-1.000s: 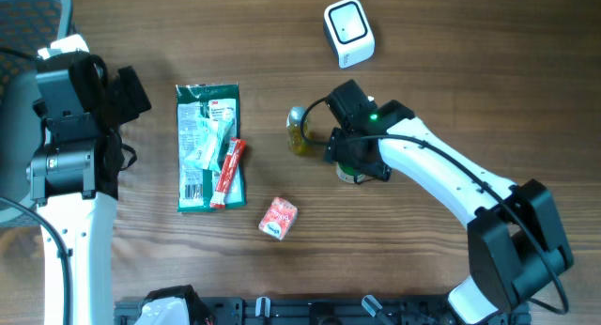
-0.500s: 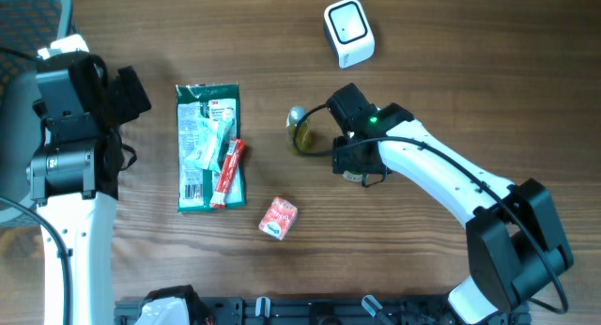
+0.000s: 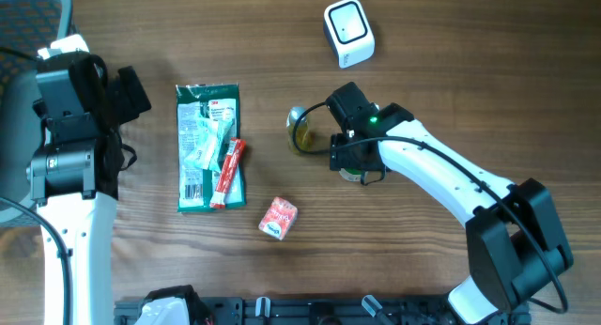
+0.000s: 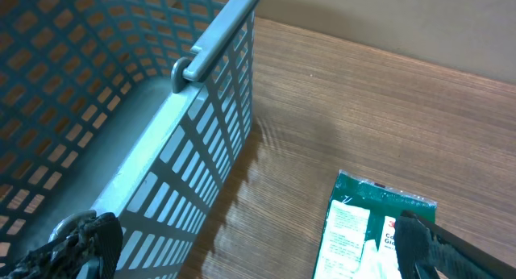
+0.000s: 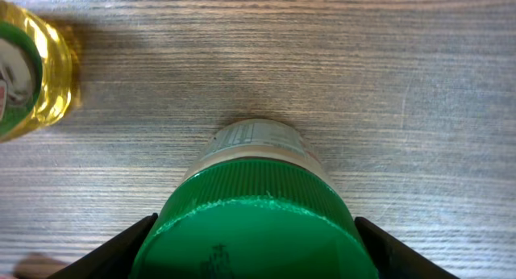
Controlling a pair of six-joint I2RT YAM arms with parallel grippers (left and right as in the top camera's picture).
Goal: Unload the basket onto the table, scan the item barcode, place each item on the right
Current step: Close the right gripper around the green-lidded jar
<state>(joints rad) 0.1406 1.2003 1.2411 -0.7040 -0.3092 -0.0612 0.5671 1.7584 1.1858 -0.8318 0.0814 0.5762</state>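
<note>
There is a jar (image 5: 256, 222) with a green lid. It stands upright on the table (image 3: 470, 62), right under my right gripper (image 3: 355, 165). From my right wrist I look straight down on the lid. One dark finger (image 5: 129, 248) is at the left side of the lid and the other is at the right side. Both fingers look very close to the lid. I cannot tell if they press on it or only stand beside it.

Just to the left of the jar stands a small yellow bottle (image 3: 300, 131). It does not touch the jar.

Further back on the table, well apart from the jar, sits the white scanner (image 3: 348, 32).

Over to the left lies a flat green packet (image 3: 205, 165). A red stick (image 3: 228, 172) lies across its right edge. Near them, closer to the front, is a little red and white packet (image 3: 278, 218).

My left gripper (image 4: 258, 259) is far from the jar, at the left side of the table. It is wide open and has nothing in it. It hangs next to a blue basket (image 4: 121, 110) with a grid wall. From that wrist I see the top end of the green packet down on the wood.
</note>
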